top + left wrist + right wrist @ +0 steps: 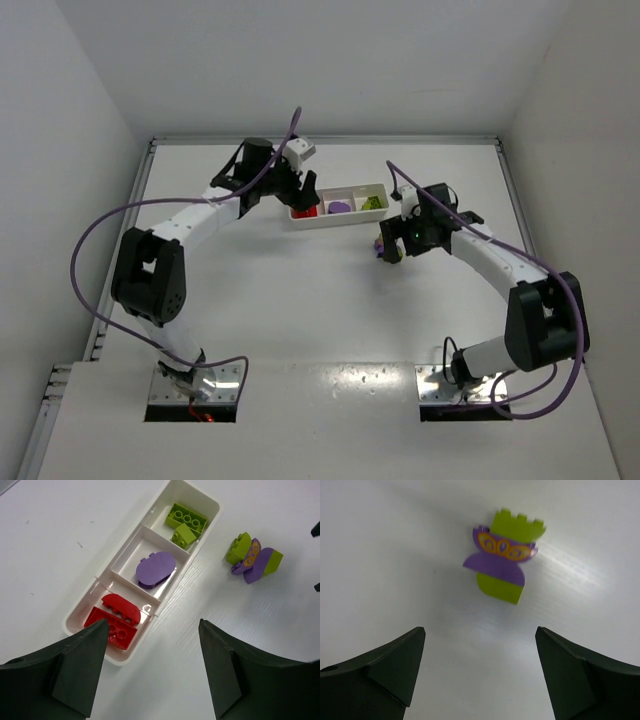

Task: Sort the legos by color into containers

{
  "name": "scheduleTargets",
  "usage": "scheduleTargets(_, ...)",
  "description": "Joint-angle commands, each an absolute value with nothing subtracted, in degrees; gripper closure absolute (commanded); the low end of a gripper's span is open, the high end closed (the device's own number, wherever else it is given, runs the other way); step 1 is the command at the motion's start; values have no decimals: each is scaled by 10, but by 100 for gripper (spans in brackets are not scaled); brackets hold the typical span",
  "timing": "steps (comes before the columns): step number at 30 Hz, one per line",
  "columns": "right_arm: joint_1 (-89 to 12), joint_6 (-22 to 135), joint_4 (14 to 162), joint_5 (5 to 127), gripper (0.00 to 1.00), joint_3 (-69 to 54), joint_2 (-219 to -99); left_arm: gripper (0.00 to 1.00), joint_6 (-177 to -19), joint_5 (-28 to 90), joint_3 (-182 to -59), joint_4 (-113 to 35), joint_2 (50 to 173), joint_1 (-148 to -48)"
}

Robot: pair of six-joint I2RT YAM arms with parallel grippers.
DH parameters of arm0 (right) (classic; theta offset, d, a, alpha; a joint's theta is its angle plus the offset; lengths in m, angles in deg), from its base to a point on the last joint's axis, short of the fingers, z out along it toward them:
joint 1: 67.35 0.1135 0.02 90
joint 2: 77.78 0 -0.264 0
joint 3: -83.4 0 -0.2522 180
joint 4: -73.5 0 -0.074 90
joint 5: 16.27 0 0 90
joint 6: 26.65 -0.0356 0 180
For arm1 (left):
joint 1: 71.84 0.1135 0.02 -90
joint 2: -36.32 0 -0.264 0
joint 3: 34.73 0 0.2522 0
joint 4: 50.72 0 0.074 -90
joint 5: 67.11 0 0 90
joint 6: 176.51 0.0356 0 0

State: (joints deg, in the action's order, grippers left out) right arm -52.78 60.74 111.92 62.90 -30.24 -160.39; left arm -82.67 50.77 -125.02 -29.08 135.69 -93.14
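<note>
White counter near the tray (145, 545) holds 1 purple-and-green brick clump (502, 560), light, hard and slick, lying just beyond my right end effector (480, 630), fingers apart and empty, so I'd pinch its flat green sides; left end effector (152, 625) likewise apart.

i see bright, even overhead light, glare on the glossy white tabletop (580, 570), the purple-and-green plastic brick clump (501, 562) slightly blurred.

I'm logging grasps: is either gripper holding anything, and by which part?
Nothing: left gripper and right gripper are both open; the purple-green clump lies on the table.
</note>
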Motion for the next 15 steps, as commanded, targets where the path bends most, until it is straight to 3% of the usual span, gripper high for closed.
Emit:
scheduleTargets(1, -532, 560, 1104, 627, 8, -319, -1595, 22, -832, 501, -1238, -322, 1316, -928)
scheduleTargets(15, -532, 518, 1053, 656, 8, -240, -1723, 22, -836, 485, -1210, -327, 1300, -928)
